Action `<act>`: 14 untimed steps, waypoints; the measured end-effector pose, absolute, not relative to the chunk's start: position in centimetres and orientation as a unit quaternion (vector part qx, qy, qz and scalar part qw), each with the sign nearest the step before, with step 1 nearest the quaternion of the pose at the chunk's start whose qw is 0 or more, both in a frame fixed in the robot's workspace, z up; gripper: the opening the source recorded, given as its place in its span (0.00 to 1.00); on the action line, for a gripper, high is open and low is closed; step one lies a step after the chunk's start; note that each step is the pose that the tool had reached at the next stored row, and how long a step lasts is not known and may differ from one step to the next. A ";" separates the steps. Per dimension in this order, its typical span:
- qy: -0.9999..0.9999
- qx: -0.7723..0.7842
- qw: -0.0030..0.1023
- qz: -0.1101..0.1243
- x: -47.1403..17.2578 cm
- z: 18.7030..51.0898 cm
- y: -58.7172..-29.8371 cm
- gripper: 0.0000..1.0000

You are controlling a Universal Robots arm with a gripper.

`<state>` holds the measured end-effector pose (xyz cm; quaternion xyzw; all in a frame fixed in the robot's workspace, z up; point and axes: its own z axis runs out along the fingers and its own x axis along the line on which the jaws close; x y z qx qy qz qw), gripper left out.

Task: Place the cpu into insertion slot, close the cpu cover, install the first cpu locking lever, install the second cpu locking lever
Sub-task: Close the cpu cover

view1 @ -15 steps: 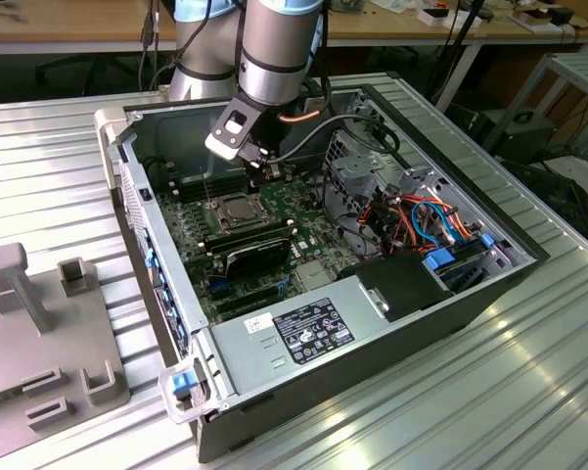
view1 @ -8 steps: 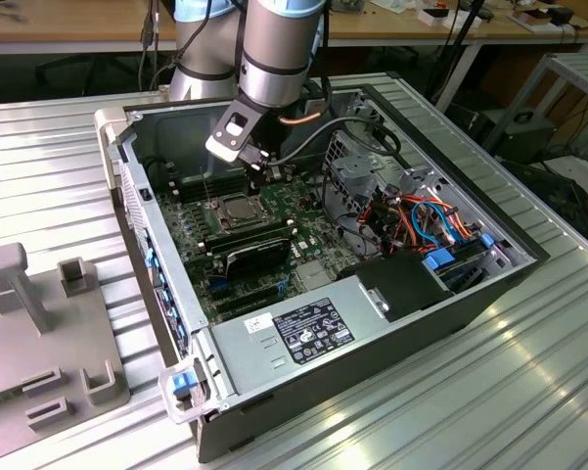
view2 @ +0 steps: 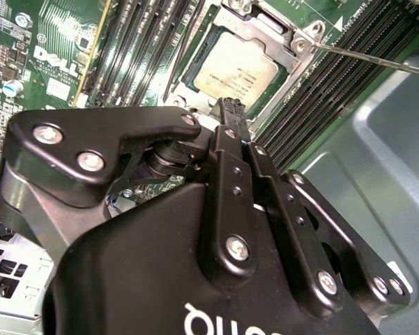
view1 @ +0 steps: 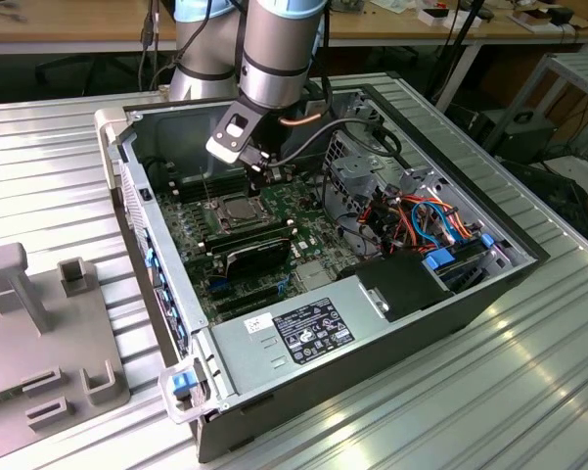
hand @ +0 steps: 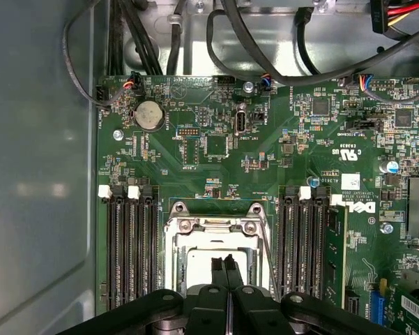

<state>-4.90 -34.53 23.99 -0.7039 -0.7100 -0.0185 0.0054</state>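
Jaws clenched empty above the cpu [view1: 237,209], mid-frame in the exterior view. Tips [hand: 219,269] could skid off that thin locking lever [view2: 362,57], gouging the board [hand: 216,146].

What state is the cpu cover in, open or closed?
Closed: the cpu cover lies flat around the cpu, whose face shows through its window. One thin lever beside it stands raised.

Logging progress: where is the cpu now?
In the second wrist view the cpu sits framed by the cpu cover, between the memory slots, near the hand.
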 end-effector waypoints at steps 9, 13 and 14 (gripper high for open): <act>-0.710 -0.704 0.005 -0.018 -5.0 23.7 -34.6 0.11; -0.710 -0.704 0.005 -0.018 -6.1 23.3 -34.6 0.11; -0.710 -0.704 0.005 -0.019 -6.4 23.2 -34.6 0.11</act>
